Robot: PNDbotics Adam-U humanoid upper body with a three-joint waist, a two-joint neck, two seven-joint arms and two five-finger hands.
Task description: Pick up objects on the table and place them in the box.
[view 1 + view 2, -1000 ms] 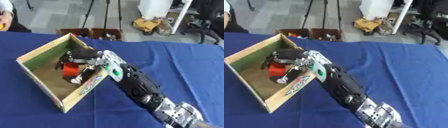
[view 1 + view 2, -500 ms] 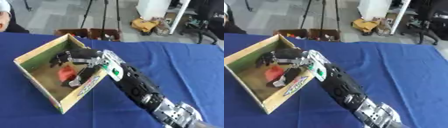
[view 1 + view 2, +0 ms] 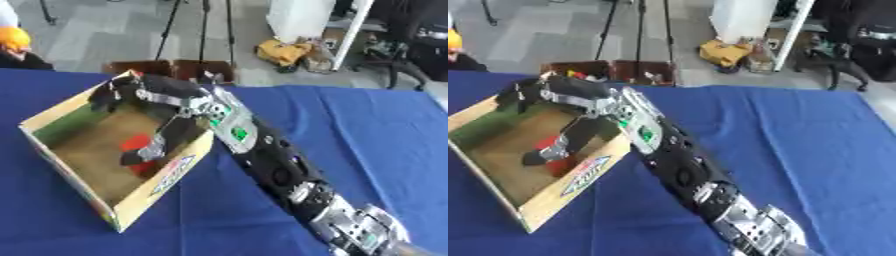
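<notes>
On the blue table (image 3: pixel 350 130), right robot hand (image 3: pixel 144 100) now released, red object (image 3: pixel 138 144) dropped in box (image 3: pixel 166 172).

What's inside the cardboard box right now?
Inside the box lies a red object on the brown floor. The robot's right hand reaches in above it, fingers spread and open. The thumb covers part of the red object, so its full shape stays hidden.

Blue tablecloth (image 3: pixel 350 130), tripod legs (image 3: pixel 203 30) beyond (yellow bag (image 3: pixel 282 51) nearby)
</notes>
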